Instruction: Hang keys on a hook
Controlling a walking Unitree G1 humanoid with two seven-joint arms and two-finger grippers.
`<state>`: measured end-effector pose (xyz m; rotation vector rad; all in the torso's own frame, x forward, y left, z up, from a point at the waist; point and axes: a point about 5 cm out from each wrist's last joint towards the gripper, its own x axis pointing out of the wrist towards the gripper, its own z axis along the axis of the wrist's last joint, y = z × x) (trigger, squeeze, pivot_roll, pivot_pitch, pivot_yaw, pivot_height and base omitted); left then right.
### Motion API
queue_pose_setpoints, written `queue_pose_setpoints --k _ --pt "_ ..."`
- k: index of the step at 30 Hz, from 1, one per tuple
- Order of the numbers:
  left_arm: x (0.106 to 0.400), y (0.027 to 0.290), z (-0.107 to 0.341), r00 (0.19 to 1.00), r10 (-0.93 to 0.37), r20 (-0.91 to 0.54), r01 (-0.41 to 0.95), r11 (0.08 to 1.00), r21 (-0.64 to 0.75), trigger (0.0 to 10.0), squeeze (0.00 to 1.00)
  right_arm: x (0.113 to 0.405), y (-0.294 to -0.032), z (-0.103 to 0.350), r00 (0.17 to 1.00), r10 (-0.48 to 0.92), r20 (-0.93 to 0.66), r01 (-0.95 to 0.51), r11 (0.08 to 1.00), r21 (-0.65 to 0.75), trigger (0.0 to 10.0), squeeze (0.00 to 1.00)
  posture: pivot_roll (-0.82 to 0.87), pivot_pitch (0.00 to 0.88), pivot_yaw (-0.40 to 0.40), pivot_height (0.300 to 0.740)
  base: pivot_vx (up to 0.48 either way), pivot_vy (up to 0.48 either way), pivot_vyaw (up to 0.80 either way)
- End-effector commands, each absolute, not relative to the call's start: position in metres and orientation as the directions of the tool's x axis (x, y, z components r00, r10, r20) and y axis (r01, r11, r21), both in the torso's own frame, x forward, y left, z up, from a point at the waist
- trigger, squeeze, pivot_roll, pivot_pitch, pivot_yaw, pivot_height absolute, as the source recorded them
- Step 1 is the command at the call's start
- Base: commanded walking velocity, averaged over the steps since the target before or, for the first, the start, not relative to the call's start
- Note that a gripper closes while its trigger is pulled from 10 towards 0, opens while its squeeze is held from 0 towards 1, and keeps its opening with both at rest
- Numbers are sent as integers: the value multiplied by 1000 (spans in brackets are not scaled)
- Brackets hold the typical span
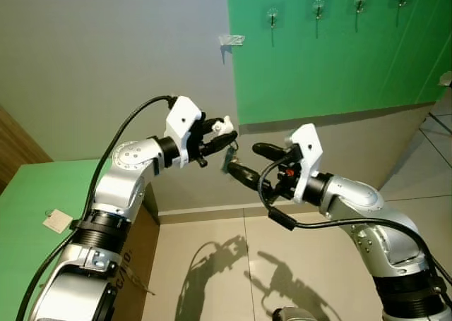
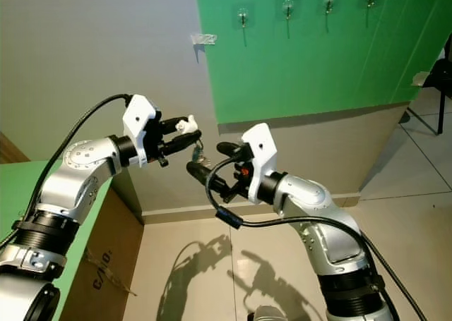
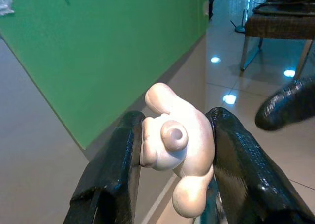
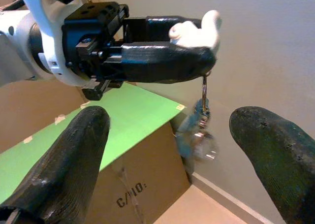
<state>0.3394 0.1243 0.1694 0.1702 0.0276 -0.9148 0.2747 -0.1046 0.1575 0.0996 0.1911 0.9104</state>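
Both silver arms are raised in front of the robot, elbows bent, wrists turned in toward each other so the two grippers meet in mid-air before the grey wall.

The left gripper (image 1: 224,132) reaches rightward with its jaws closed on one white figurine charm (image 3: 175,145), squeezed between the two black fingers (image 3: 118,170). From the charm one bunch of keys (image 4: 199,133) hangs down on a short ring, dangling free below the fingertips.

The right gripper (image 1: 248,161) points leftward, just beside and slightly below the left one. Its jaws are spread wide, one finger to each side of the hanging keys and touching neither.

High on the far green wall panel (image 1: 339,60) sits a row of four clear hooks (image 1: 318,9), well apart from both grippers. One cardboard box (image 2: 99,264) stands at the near left against a green surface (image 1: 35,208).
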Motion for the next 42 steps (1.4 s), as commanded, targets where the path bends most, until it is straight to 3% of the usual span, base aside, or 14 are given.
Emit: queue_pose_setpoints --k 1,22,42 --pt "343 125 175 622 -778 -95 780 604 161 0 0 277 -99 162 607 786 -115 -775 618 132 10000 0 -270 0 143 740 0 0 0" --pt "340 118 175 607 -790 -88 791 590 160 0 0 297 -101 160 718 688 -106 -686 725 57 10000 0 -263 0 136 740 0 0 0" --pt "338 112 182 601 -797 -60 794 588 153 0 0 301 -93 160 728 680 -86 -678 733 51 10000 0 -264 0 131 740 0 0 0"
